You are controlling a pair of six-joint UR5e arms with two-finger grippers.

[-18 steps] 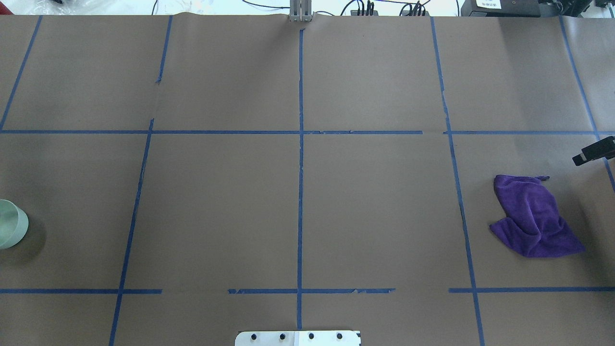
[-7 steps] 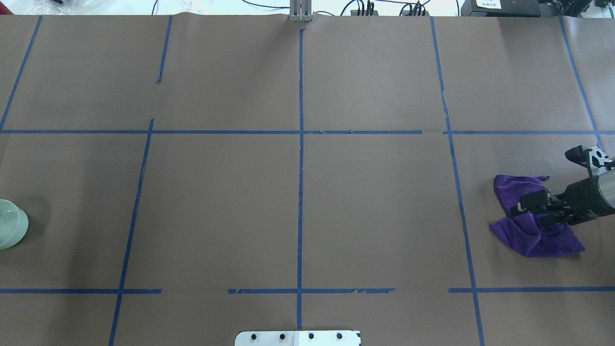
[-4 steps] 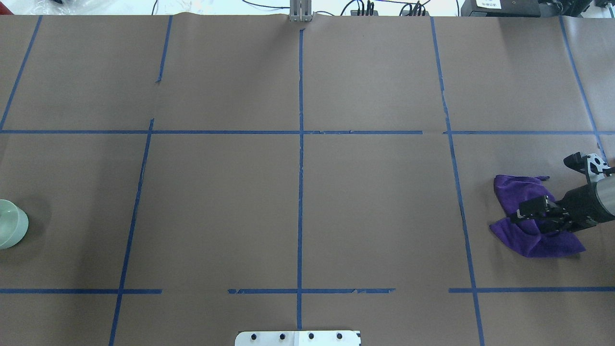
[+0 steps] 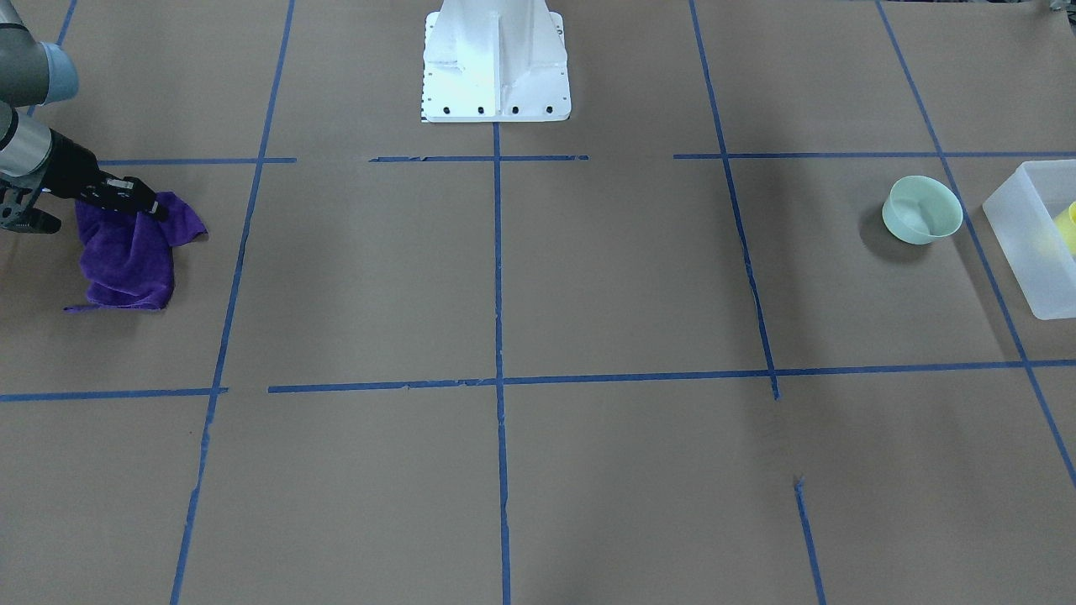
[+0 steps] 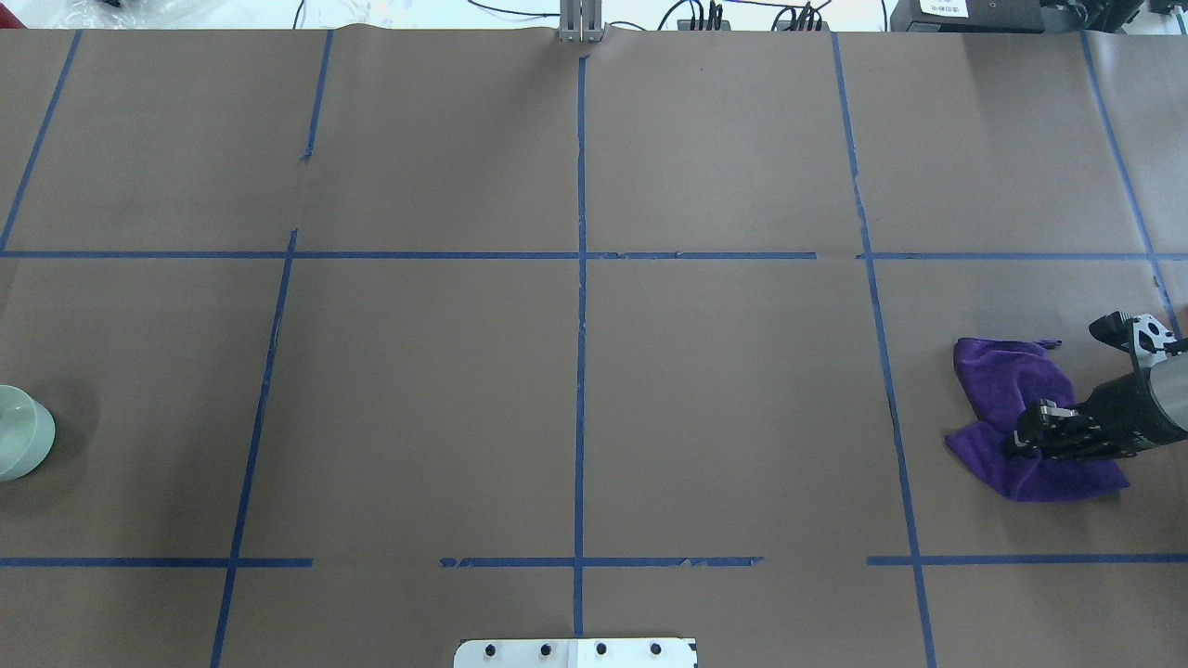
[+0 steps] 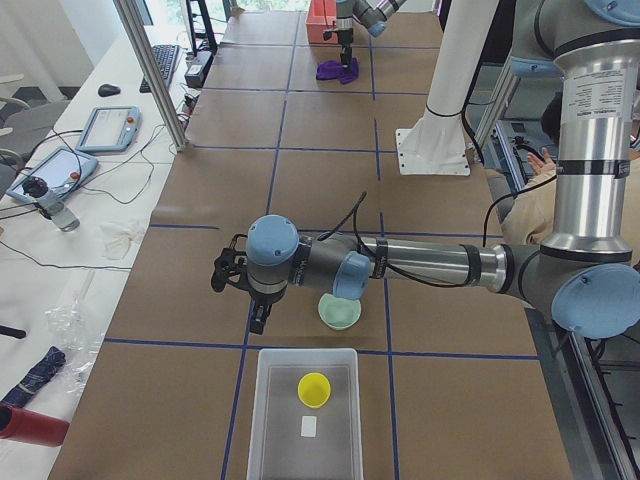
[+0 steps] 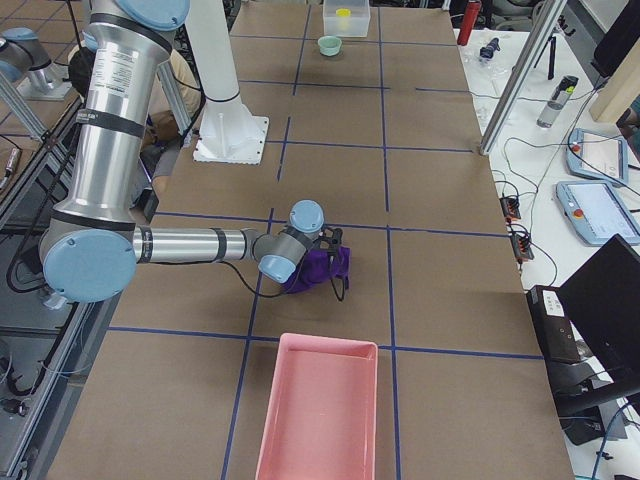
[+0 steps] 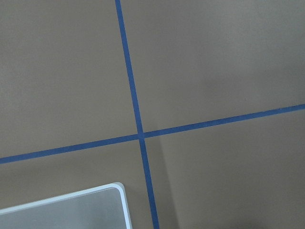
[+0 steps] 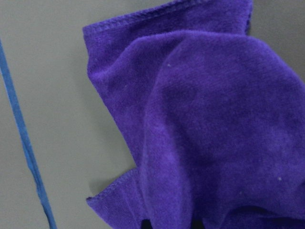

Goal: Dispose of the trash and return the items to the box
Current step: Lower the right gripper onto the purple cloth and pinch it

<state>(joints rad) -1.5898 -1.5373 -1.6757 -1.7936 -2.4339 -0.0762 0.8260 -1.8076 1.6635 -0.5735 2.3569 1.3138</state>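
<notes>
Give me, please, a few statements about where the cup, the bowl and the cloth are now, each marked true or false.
1. The yellow cup sits inside the box. True.
2. The mint-green bowl is in the box too. False: it stands on the table beside the box.
3. The right tool is down on the purple cloth. True.
4. The purple cloth lies in the pink tray. False: it lies on the table, apart from the tray.
</notes>
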